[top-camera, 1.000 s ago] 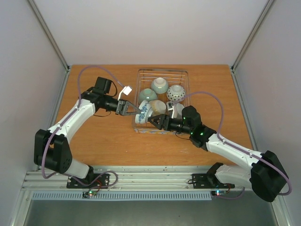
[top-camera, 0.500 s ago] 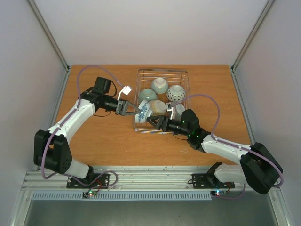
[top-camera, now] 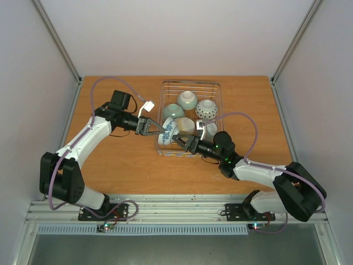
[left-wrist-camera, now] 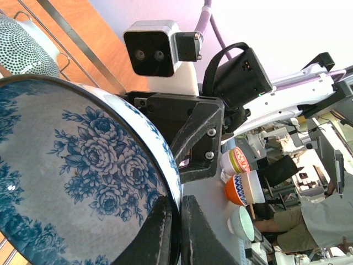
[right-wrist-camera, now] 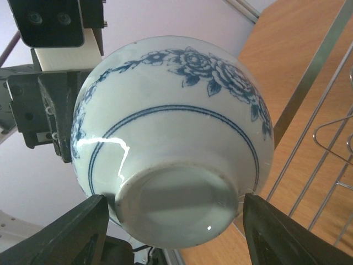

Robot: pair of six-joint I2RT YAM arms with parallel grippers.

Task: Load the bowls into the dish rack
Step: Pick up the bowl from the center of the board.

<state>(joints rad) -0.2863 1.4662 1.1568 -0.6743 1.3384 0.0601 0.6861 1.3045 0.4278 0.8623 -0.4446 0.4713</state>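
Status: five bowls sit inside the dish rack, which fills the upper centre of the top view; these are a pale green bowl, a second pale green bowl, a dotted bowl, a cream bowl and a pale bowl partly hidden by the right gripper. No bowl lies on the bare table. The sixth, a blue-patterned bowl, lies on its side at the lower left corner of the rack, between the two grippers; by these pictures it is the only one not yet seated, so the task is judged nearly complete.

Left gripper: clenched on the rim of the blue-patterned bowl. Right gripper: jaws spread, reaching toward the bowl's base from the lower right.

View differences:
- Top view: gives the count and layout of the rack; it does not show either grip in detail, nor whether the bowl rests on the wires or hangs above them.
- Left wrist view: the left gripper pinches the rim at lower centre, one finger inside and one outside; the floral interior of the bowl fills the left of the frame; the dotted bowl shows at upper left.
- Right wrist view: the underside of the bowl and its foot ring fill the frame; a finger stands on either side of the foot, close against it; a firm clamp is not shown; rack wires run down the right.
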